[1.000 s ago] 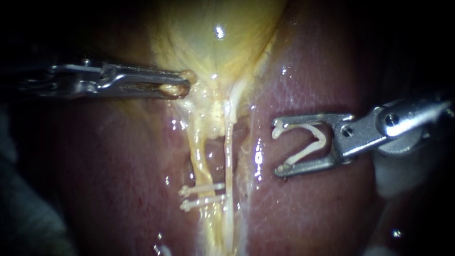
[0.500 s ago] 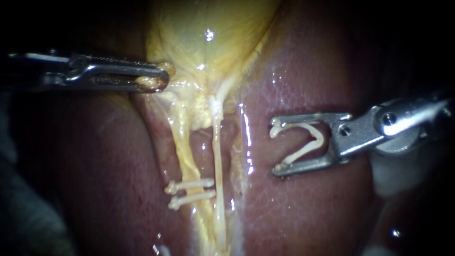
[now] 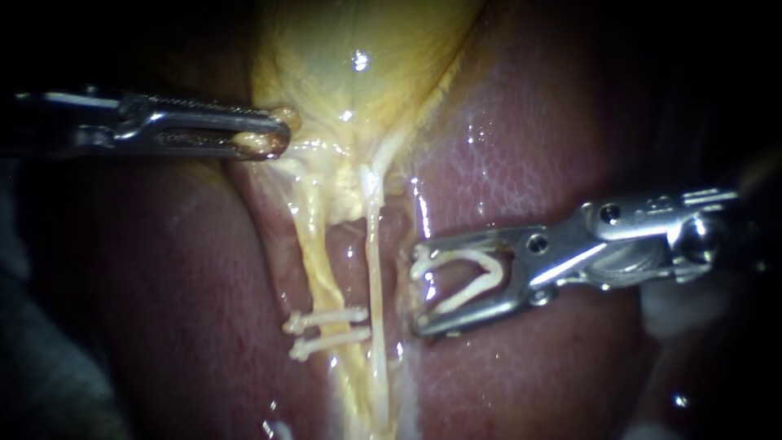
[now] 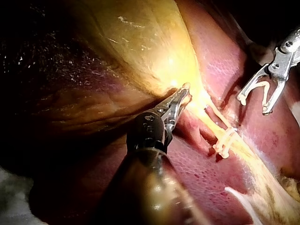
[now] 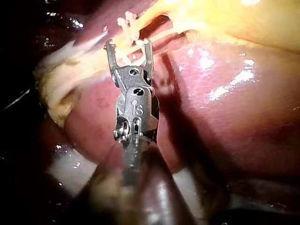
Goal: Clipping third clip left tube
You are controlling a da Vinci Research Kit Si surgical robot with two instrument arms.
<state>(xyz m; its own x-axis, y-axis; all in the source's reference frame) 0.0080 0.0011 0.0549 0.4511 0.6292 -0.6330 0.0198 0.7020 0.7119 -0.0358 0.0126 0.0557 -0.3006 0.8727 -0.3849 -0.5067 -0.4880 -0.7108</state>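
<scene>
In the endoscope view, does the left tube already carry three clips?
No, only two clips cross the left tube; the third clip sits in the right tool, apart from that tube.

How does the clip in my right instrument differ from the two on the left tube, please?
The loaded clip in the right instrument gapes in a V; the two clips on the left tube are closed flat. The loaded clip encloses nothing; the two clips clamp the left tube. All are whitish.

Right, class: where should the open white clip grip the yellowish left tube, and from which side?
Probably the yellowish left tube above its two closed white clips, from the right: that stretch is bare, and the open white clip faces it.
</scene>
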